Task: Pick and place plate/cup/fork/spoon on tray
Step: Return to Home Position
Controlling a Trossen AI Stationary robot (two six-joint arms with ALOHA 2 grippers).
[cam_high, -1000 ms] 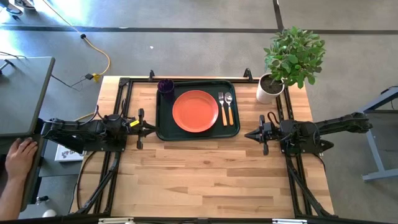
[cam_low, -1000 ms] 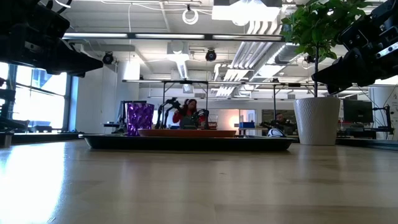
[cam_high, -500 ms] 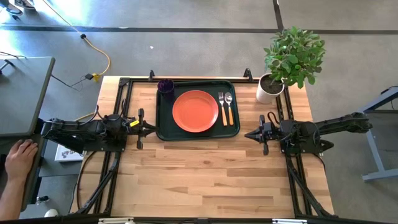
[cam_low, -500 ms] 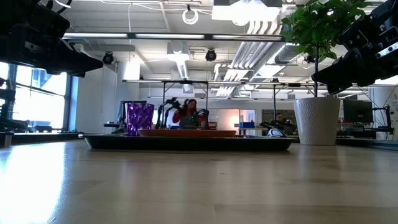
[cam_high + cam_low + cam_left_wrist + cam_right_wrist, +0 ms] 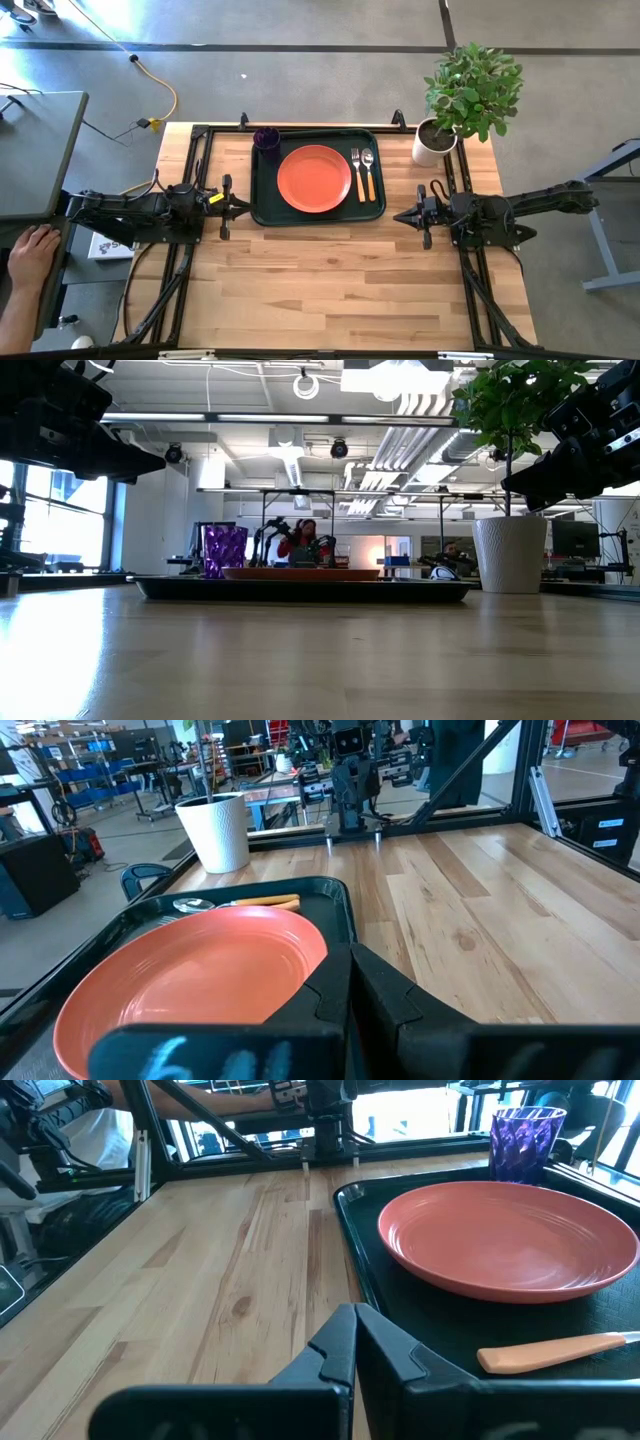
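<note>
Left claw (image 5: 249, 208) and right claw (image 5: 396, 216), both pressed together, are hovering either side of the tray (image 5: 264, 206); plate (image 5: 314, 178), cup (image 5: 266, 137), fork (image 5: 355, 172) and spoon (image 5: 368, 172) are sitting on it between them.

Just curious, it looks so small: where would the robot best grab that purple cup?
Probably across its upper wall, from above, with the left gripper. The cup stands upright in a corner of the tray, the plate close beside, so side approaches look cramped.

The dark green tray (image 5: 264, 211) was laid flat. The orange-red plate (image 5: 314, 178) was set at the tray's middle, the purple cup (image 5: 266, 137) upright in its far left corner. The fork (image 5: 356, 172) and the spoon (image 5: 368, 172) were laid parallel by its right rim, the spoon outermost.
</note>
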